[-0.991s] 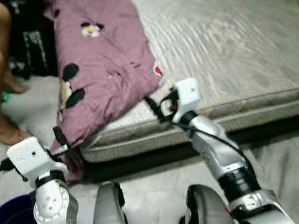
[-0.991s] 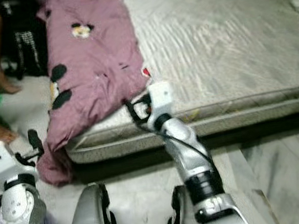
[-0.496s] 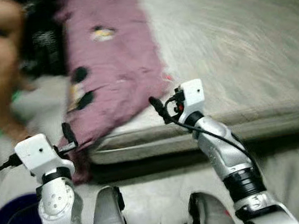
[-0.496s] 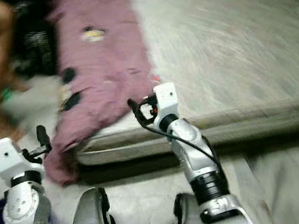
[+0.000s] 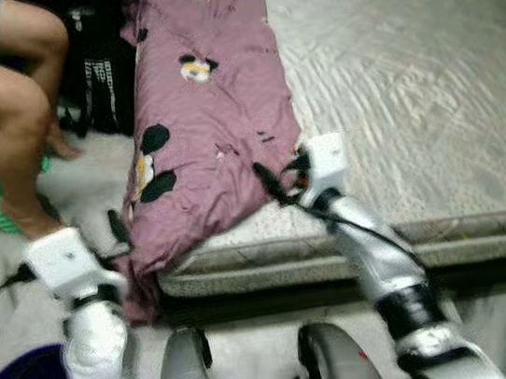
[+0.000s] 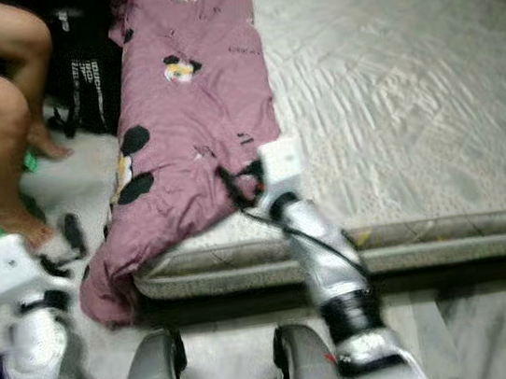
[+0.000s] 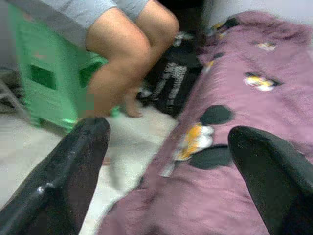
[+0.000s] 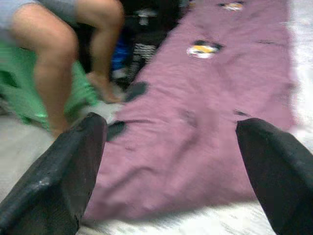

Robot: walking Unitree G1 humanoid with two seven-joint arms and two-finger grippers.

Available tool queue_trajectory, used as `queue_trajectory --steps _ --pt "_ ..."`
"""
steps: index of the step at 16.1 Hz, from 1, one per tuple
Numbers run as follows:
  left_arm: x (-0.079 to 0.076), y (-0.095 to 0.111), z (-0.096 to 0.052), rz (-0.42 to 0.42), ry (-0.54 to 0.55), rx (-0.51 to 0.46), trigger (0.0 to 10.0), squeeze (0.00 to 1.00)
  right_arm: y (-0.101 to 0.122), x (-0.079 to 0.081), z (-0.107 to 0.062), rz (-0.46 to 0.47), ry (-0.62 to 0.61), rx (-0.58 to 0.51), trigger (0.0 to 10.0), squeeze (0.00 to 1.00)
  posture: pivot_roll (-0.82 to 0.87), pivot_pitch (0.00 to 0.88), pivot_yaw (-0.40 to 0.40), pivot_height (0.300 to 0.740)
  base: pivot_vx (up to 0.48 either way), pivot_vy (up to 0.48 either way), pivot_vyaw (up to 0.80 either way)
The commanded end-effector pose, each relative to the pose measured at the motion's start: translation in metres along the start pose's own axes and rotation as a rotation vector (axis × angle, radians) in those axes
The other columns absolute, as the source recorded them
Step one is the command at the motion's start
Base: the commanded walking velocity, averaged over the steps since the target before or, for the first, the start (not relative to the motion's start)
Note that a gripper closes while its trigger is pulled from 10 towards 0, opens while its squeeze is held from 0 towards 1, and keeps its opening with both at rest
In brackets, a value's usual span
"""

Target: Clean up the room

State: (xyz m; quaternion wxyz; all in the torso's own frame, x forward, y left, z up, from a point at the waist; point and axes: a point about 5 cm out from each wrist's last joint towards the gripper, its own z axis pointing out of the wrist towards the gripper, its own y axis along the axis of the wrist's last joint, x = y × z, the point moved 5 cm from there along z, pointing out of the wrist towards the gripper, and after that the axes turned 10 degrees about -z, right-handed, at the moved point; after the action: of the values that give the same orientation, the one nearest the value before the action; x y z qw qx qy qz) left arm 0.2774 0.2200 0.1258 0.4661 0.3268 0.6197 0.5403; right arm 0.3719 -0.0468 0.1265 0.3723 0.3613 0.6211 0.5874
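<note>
Left eye view gives you the layout: the bed [image 5: 426, 80] spans most of the frame, its bare mattress running away from the robot, and the purple blanket [image 5: 210, 120] lies in a long strip along the bed's left edge. The strip's long axis points away from you, and its near end spills off the corner of the mattress towards the floor [image 5: 77, 181]. A person's legs [image 5: 10, 101] and a green stool [image 7: 46, 78] stand to the left, just beyond the blanket, so mind that side.

Your right gripper [image 5: 275, 182] is over the blanket's near right corner, at the mattress edge; the right wrist view shows its jaws spread wide with the purple cloth straight ahead between them. Your left gripper [image 5: 119, 232] hangs lower, beside the end that droops off the bed, jaws also wide and empty.

Both are near, but the right looks better placed for a first pinch; reach forward and slightly down.
</note>
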Motion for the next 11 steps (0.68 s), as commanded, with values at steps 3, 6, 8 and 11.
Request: queue_trajectory --steps 3,6,8,11 --pt "-0.0109 -0.0042 -0.001 -0.022 -0.044 0.016 10.0 0.0 -0.0034 -0.0129 -0.0026 -0.018 -0.034 0.016 10.0 0.0 0.0 0.114 -0.063 0.62 0.48 0.0 0.0" --pt "-0.01 -0.0043 -0.0007 -0.019 -0.035 0.021 10.0 0.0 -0.0035 -0.0154 -0.0019 -0.018 -0.047 0.02 10.0 0.0 0.0 0.124 -0.064 0.62 0.48 0.0 0.0" --pt "-0.0094 -0.0059 0.0003 -0.032 -0.024 0.03 10.0 0.0 -0.0045 -0.0183 -0.0021 -0.026 -0.061 0.028 10.0 0.0 -0.01 0.124 -0.063 0.62 0.163 0.0 0.0" --pt "-0.0127 -0.0055 0.0 -0.039 -0.035 0.028 10.0 0.0 -0.0063 -0.0207 -0.0019 -0.023 -0.073 0.035 10.0 0.0 0.0 0.125 -0.064 0.62 0.0 0.0 0.0"
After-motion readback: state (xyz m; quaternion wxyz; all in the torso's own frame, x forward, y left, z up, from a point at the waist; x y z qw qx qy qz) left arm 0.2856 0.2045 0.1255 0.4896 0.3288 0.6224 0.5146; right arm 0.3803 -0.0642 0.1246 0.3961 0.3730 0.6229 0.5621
